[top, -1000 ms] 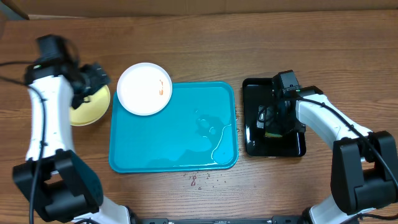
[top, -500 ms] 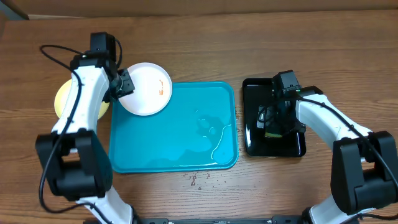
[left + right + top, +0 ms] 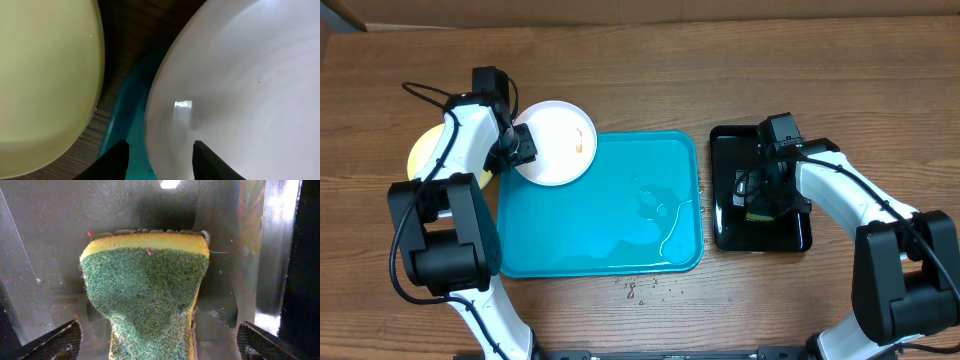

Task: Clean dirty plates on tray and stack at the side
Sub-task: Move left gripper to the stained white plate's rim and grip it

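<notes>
While the white plate (image 3: 555, 140) lay across the upper-left corner of the tray (image 3: 590, 230), part of its rim overhung the table (image 3: 720, 70). An orange-brown smear (image 3: 582, 143) marked the plate near its right edge. The left hand (image 3: 520, 148) was positioned at the plate's left edge. In the left wrist view its fingers (image 3: 117, 157) stood apart, with the plate rim between them. Contact between either finger and the rim could not be determined.

The yellow plate (image 3: 423, 158) rested on the table just left of the tray, partly covered by the left arm in the overhead view. The left wrist view showed a gap between the two plates, with a strip of table and of tray edge visible in it. Only these two plates could be identified.

The tray occupied the middle of the table. Faint outlines of liquid (image 3: 665, 215) showed on its right half. Small reddish specks (image 3: 635, 290) lay on the table just below the tray's front rim.

The black tray (image 3: 790, 240) sat to the right of the turquoise tray, near it but not touching. The right hand (image 3: 755, 195) was over the black tray. In the right wrist view a sponge (image 3: 145, 295), green scouring face toward the camera and yellow foam at its far end, lay on the black surface. The right hand's fingers (image 3: 60, 342) were spread wide, one on each side of the sponge. A visible gap separated each from the sponge.
</notes>
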Motion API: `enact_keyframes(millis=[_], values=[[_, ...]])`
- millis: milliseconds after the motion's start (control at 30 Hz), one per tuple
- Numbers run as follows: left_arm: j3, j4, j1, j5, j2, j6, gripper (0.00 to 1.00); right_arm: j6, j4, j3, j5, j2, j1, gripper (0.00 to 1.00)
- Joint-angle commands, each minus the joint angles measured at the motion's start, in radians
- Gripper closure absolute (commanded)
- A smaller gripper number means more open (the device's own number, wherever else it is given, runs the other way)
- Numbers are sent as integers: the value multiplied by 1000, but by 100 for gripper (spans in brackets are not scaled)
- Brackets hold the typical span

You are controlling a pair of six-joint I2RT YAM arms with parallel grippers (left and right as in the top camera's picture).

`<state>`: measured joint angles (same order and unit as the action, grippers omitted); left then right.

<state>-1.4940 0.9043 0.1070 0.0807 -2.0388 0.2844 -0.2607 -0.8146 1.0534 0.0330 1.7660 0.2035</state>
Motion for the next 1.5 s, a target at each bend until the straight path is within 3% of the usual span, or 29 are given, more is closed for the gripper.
enact_keyframes(millis=[0, 200, 700, 933, 1067, 1167, 1200, 1333, 1467], values=[[22, 0, -14, -50, -4, -17, 61, -1, 3, -5, 7, -19, -2, 0], [22, 52, -61, -138, -3, -61, 75, -1, 3, -5, 7, -19, -2, 0], [22, 311, -231, -167, -3, -62, 74, -1, 3, -4, 7, -19, -2, 0], [13, 312, -274, -158, 52, -54, 71, -1, 3, -5, 7, -19, -2, 0], [4, 234, -252, -146, 154, -37, 63, -1, 3, -4, 7, -19, -2, 0], [4, 166, -227, -100, 206, -36, 34, -1, 3, -4, 7, -19, -2, 0], [4, 150, -223, -82, 209, -43, 29, -1, 3, -5, 7, -19, -2, 0], [5, 95, -204, 35, 190, -53, 30, -1, 3, -5, 7, -19, -2, 0], [5, 55, -199, 60, 133, -57, 31, -1, 3, -4, 7, -19, -2, 0]])
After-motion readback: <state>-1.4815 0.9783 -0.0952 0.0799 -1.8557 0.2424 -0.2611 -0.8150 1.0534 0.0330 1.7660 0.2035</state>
